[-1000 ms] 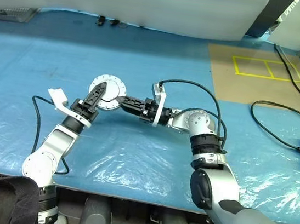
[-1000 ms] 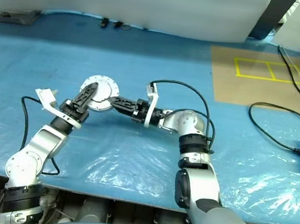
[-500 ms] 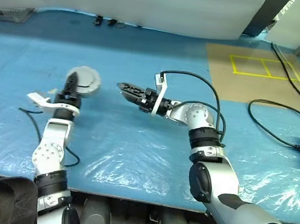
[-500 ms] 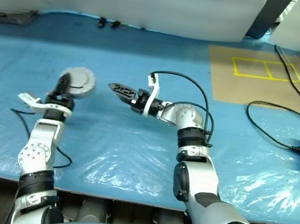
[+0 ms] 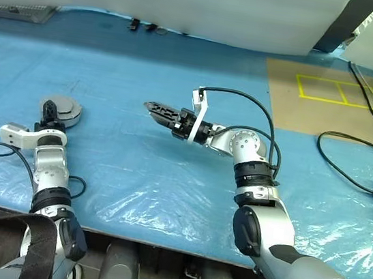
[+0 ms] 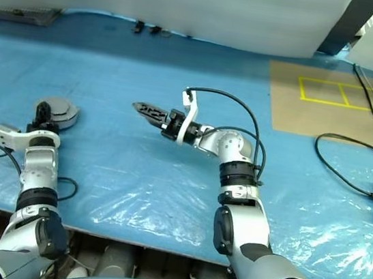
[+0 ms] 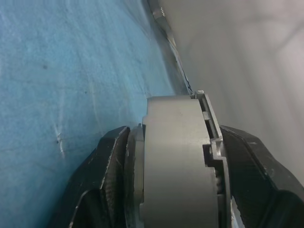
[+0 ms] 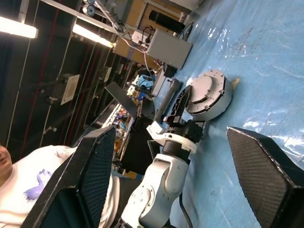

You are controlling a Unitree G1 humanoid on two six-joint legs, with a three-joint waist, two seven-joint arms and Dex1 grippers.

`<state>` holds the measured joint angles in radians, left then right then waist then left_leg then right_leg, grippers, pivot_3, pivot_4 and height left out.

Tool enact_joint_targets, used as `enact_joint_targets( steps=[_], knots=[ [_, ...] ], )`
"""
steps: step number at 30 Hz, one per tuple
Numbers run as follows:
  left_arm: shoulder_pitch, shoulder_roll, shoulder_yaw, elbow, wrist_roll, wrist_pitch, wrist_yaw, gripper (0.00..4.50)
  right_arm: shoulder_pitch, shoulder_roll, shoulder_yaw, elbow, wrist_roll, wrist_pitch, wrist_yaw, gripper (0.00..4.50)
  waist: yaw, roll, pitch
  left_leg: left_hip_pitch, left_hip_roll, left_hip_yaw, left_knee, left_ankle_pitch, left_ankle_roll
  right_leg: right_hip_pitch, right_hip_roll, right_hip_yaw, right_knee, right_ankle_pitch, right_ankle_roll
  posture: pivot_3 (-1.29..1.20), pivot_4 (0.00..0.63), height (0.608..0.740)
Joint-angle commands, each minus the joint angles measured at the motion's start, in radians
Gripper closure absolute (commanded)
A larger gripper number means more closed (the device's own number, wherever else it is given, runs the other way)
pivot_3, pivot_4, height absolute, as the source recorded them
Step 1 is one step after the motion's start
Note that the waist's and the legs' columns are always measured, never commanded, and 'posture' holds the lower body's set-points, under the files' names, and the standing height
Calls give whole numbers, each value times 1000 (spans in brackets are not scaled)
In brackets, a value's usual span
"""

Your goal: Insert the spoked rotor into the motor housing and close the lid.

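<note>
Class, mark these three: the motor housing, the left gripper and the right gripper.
motor housing [image 5: 63,110], left eye view, its round grey face.
left gripper [image 5: 47,113], left eye view, between its fingertips.
right gripper [image 5: 153,108], left eye view, between its fingertips.

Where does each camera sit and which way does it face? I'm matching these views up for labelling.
Left and right eye views: on the head, looking forward and down over both arms and the blue table.
Left wrist view: on the left wrist, looking along the left gripper, whose fingers clamp the motor housing.
Right wrist view: on the right wrist, looking between the open right gripper fingers toward the left arm.
Shared: the motor housing held by the left gripper appears in all of these views.
</note>
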<state>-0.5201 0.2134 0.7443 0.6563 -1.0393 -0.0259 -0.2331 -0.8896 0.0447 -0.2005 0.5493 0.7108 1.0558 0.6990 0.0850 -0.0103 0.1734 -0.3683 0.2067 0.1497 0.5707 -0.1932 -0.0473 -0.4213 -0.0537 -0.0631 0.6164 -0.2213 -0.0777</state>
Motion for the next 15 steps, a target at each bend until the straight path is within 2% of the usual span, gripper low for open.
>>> enact_joint_targets(
  steps=[1,7,12,15],
  knots=[
    [-16,20,19,-26,28,-39,-24,1625,-6,-2,-7,-37,19,-11,6,619,0,0,0,0,0,0,0,0,0,0,0,0,1,0,0,0,150,740],
    [34,-10,30,-97,65,-77,31,19,17,-42,134,-76,-78,-82,72,567,-1,0,0,1,0,0,1,0,0,0,0,0,3,0,0,0,150,740],
    [106,-50,30,-236,126,-144,124,19,33,-69,216,-104,-143,-159,119,567,-6,0,0,0,0,-1,1,0,0,0,0,0,2,0,0,0,150,740],
    [172,-56,-9,-355,178,-157,125,19,43,-79,234,-114,-177,-221,123,567,-7,-1,0,0,0,-1,1,0,0,0,0,0,2,0,0,0,150,740]
  ],
)
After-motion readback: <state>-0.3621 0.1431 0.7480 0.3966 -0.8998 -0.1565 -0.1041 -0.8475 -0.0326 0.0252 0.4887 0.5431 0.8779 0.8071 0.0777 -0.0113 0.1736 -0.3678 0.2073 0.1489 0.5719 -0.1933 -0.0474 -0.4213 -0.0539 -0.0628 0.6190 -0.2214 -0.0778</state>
